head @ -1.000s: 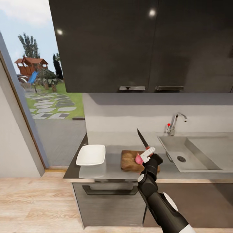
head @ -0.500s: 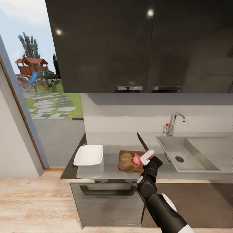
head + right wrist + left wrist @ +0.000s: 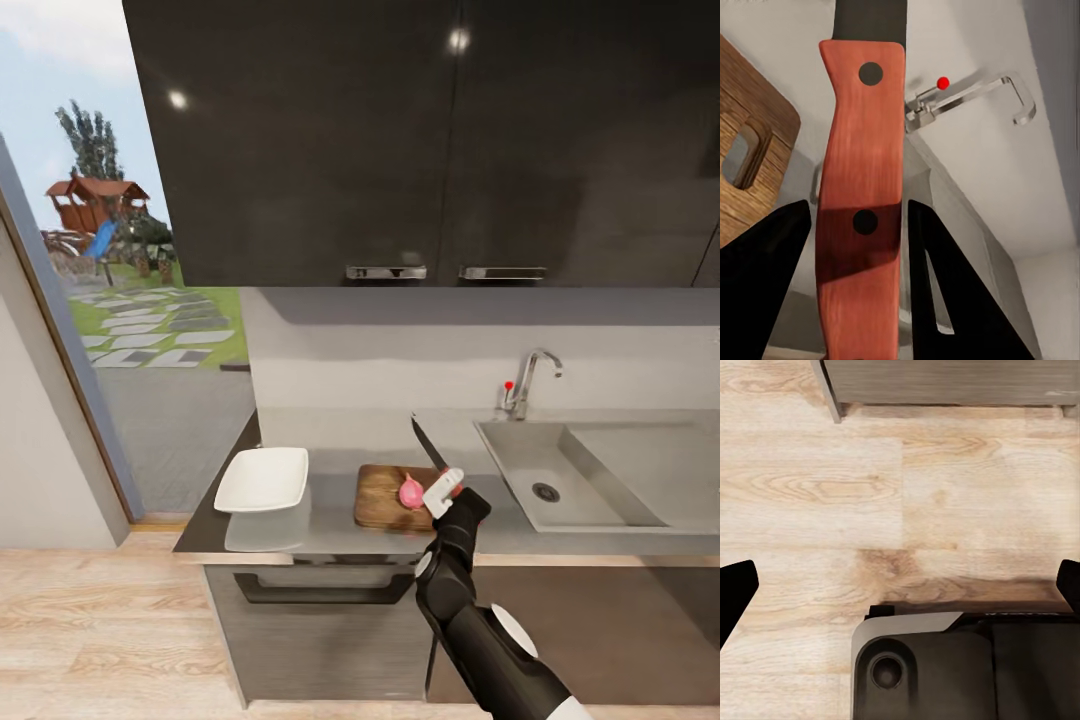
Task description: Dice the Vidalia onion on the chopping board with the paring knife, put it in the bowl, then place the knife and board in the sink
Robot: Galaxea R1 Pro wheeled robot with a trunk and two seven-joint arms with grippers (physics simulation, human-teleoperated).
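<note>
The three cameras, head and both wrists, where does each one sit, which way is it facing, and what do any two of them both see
Head view: high on the robot, facing forward and down at the counter; the right arm reaches in, its hand holding the knife by the onion on the board.
Left wrist view: on the left arm, facing down at wood floor; two dark fingertips at the edges.
Right wrist view: on the right arm, looking along the knife's red handle, fingers clamping it.
Shared: head and right wrist both show knife, board and tap.
</note>
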